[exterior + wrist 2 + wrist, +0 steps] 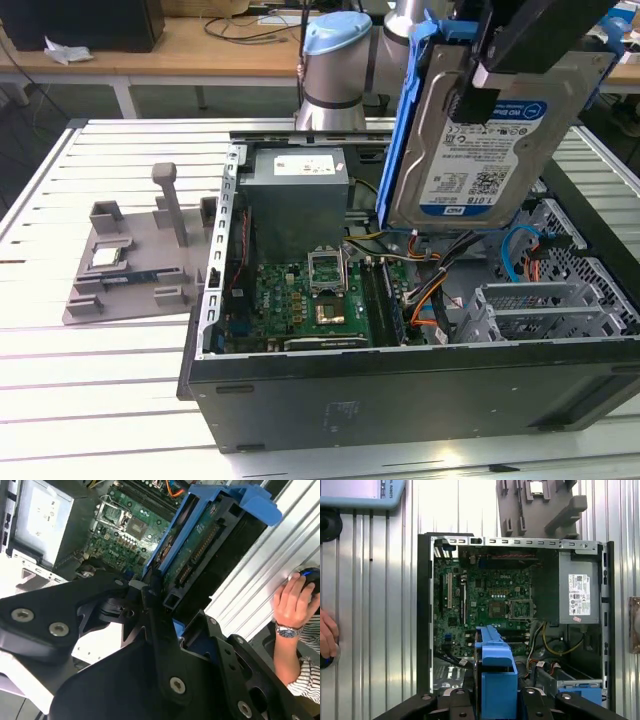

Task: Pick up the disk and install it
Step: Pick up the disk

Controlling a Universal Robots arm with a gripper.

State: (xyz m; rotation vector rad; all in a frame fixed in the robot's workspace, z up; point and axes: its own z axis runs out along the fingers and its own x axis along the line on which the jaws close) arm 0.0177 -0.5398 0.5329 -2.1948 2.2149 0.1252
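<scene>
**Held item.** The black two-fingered pincer (497,700) is pinching the blue plastic bracket of the disk (485,150), a flat rectangular silver hard drive with a white and blue label. The disk hangs on edge, slightly tilted, above the open black metal computer case (400,400). It is over the end at the exterior view's right and touches nothing below. It is not yet seated.

**Step in hand, assessment.** The grip sits at one end of the bracket, so the free end could swing, and slow, steady travel is advisable. The bracket needs to be square to the silver perforated drive cage (545,305) before any contact. Loose orange, yellow and blue cables (432,300) lie directly beneath and could snag or be trapped. The green motherboard (300,300) and the grey power supply box (297,195) are near and should be kept clear.

**Surface and room.** The case lies on a white slatted metal surface (100,400). A grey plastic parts fixture (130,265) stands just beside the case. A person's hand (292,600) rests on the surface, well apart from the case. A wooden bench (200,40) carrying cables runs behind.
</scene>
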